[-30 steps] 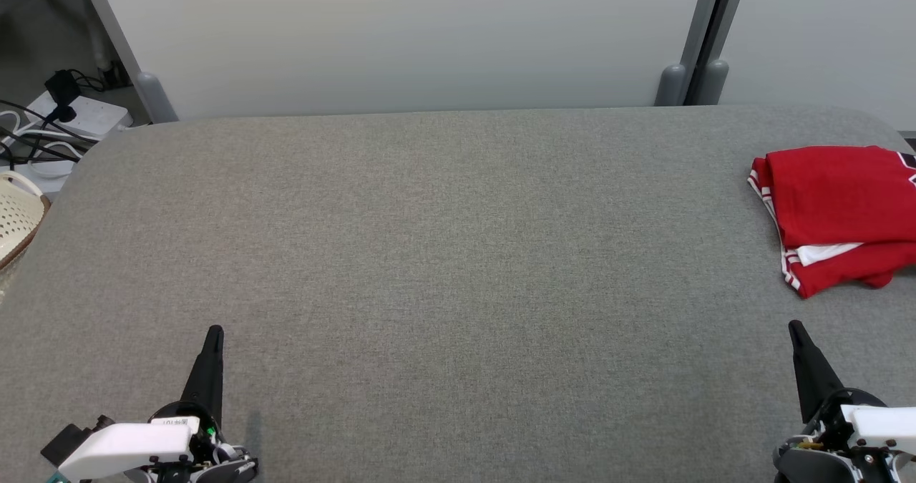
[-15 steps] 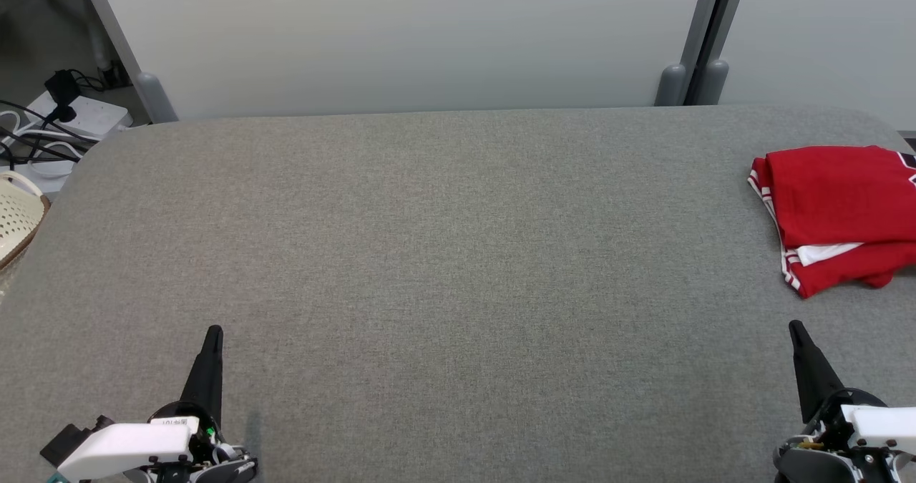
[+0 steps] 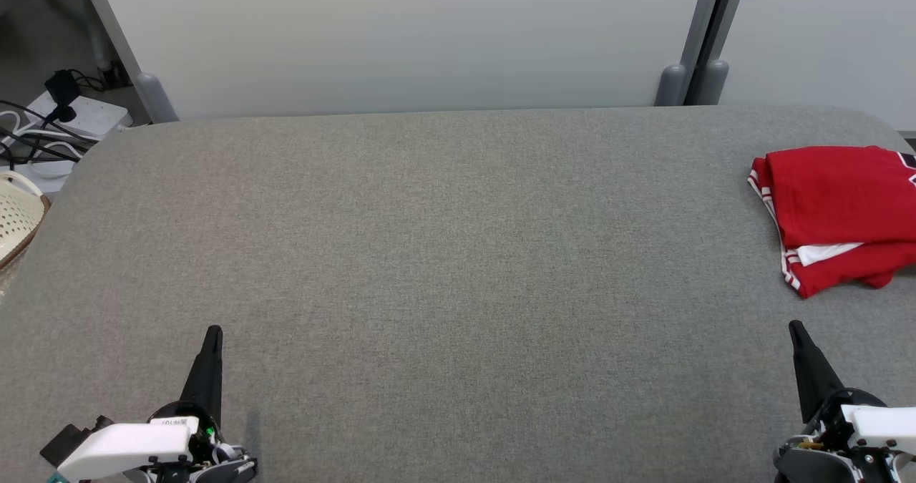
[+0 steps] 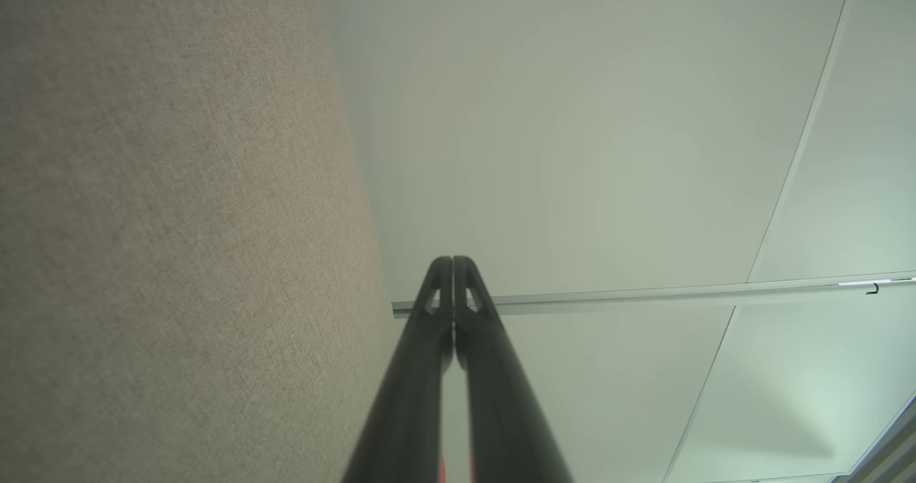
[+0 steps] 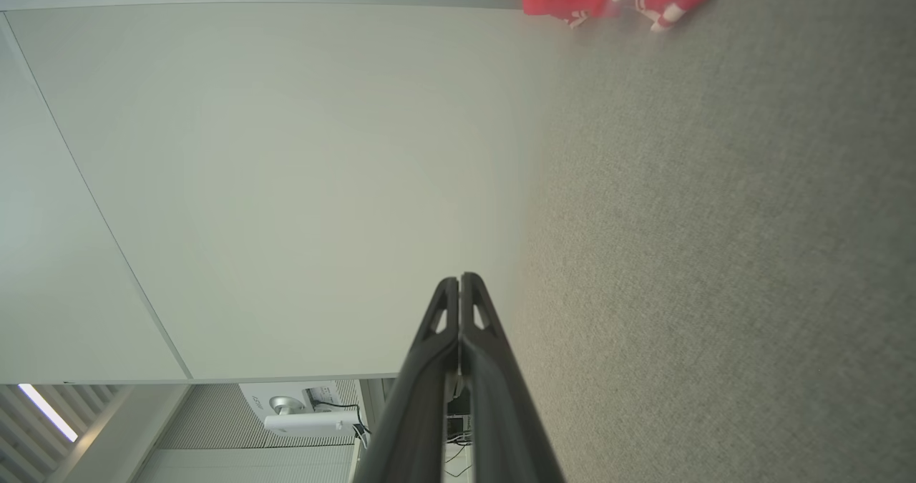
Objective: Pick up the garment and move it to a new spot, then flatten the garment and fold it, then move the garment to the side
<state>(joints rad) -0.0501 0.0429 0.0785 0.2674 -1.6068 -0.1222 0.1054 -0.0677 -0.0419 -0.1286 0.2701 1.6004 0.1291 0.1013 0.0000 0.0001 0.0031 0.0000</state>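
I see a wide table (image 3: 444, 254) covered in grey woven fabric, with rounded far corners. The red garment (image 3: 837, 197) with white striped trim lies folded at the table's right end, near the far right corner, and the head view cuts it off on that side. A strip of white shows between its red layers.

My left gripper (image 3: 213, 333) hangs over the near left part of the table with its two dark fingers pressed together, holding nothing. My right gripper (image 3: 794, 328) sits over the near right part, pinched closed in the same way and empty. It is on the near side of the garment and clear of it.

Behind the far edge stand pale partition panels (image 3: 401, 39), joined by a grey post (image 3: 708, 32) towards the right. Past the far left corner, a white power strip (image 3: 86, 114) with black cables lies on the floor. A cream perforated basket (image 3: 18, 215) sits just beside the table's left edge.
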